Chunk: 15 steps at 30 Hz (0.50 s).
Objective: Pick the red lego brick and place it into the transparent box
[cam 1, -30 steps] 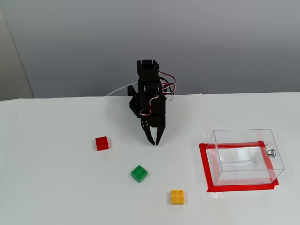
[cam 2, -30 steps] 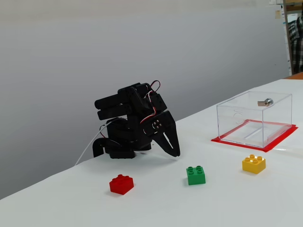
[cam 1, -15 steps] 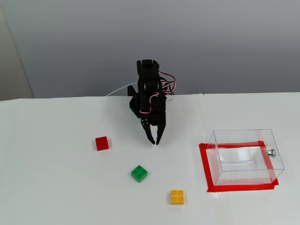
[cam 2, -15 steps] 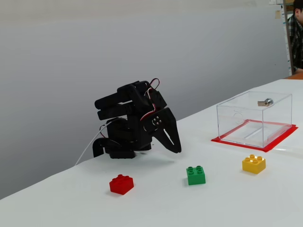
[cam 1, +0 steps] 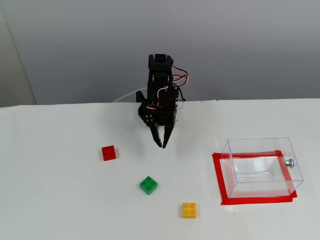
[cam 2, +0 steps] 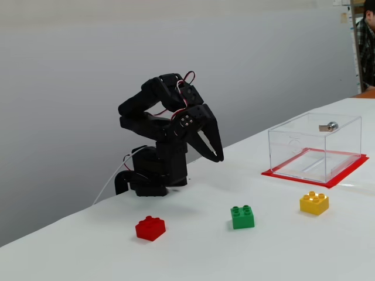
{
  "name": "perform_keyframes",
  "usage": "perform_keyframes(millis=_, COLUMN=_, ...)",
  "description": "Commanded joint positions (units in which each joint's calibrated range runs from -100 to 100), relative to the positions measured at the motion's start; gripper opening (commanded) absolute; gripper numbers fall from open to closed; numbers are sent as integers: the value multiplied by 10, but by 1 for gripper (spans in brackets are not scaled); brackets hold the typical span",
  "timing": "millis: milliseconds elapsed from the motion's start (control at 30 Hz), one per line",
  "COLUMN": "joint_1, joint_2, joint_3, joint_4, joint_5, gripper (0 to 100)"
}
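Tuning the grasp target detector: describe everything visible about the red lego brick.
The small bright-red plastic studded lego brick is square, glossy, with round studs on top. It sits flat and upright on the white table, nothing touching it. In the higher fixed view it lies left of the black two-finger claw, up-left of the green studded plastic brick, and far from the clear plastic rectangular box. The claw hangs apart from it, above the table.

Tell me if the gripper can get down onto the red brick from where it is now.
Probably yes. The red lego brick sits alone on the white table, apart from the green brick. The gripper hangs raised to its right in this fixed view, fingertips together, with nothing between them. It must open first.
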State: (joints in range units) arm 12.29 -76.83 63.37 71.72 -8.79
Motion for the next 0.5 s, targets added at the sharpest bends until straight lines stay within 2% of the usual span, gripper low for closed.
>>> perform_keyframes(millis=0, joint_1=18, joint_2=53, joint_3=-60, joint_4=12, joint_5=-26, gripper=2)
perform_keyframes(millis=133, joint_1=54, joint_2=95, joint_3=-91, joint_4=36, joint_5=-40, gripper=2)
perform_keyframes(millis=467, joint_1=226, joint_2=142, joint_3=-136, joint_4=46, joint_5=-40, gripper=2)
